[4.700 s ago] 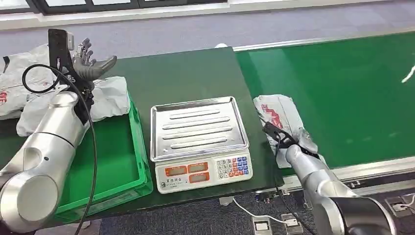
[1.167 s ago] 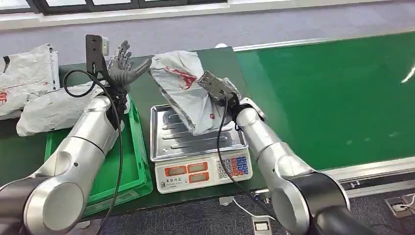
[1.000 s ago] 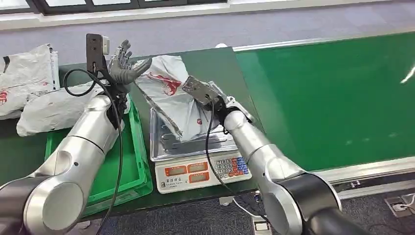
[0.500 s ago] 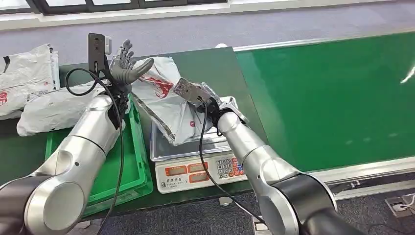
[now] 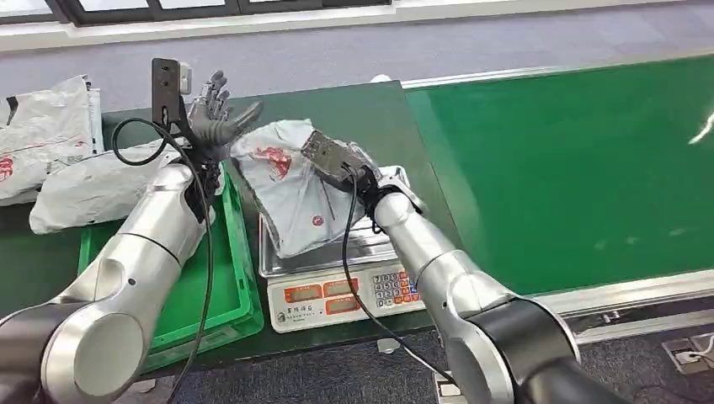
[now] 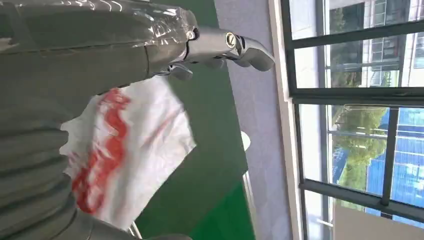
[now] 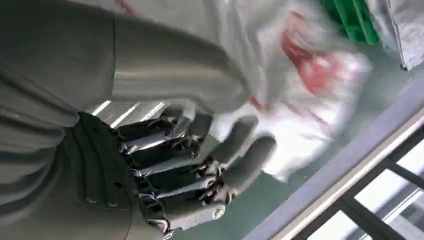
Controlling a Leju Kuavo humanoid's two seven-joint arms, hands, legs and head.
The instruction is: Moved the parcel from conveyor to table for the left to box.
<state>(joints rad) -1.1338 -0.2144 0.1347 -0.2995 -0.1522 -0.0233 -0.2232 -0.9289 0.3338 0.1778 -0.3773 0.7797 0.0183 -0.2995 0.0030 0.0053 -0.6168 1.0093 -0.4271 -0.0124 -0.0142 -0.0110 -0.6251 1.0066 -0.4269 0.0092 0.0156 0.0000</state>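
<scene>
The grey parcel with red print (image 5: 282,181) lies across the steel tray of the scale (image 5: 370,248), with its far end hanging past the tray's left rim over the dark table (image 5: 337,109). My right hand (image 5: 349,168) is at the parcel's right edge. In the right wrist view its fingers (image 7: 240,150) are stretched out and apart, and the blurred parcel (image 7: 310,75) lies beyond them, not clasped. My left hand (image 5: 217,118) is raised just left of the parcel with fingers spread and nothing in it. The left wrist view has the parcel (image 6: 125,160) below that hand (image 6: 220,45).
A green crate (image 5: 210,286) sits left of the scale under my left arm. Two more grey parcels (image 5: 93,189) (image 5: 42,135) lie at the far left. The green conveyor belt (image 5: 572,160) runs along the right. The scale's keypad (image 5: 396,286) faces me.
My right hand carried the parcel from the conveyor to above the scale. In the last half second the parcel dropped from a tilted, lifted pose to lying on the tray. My left hand stayed raised.
</scene>
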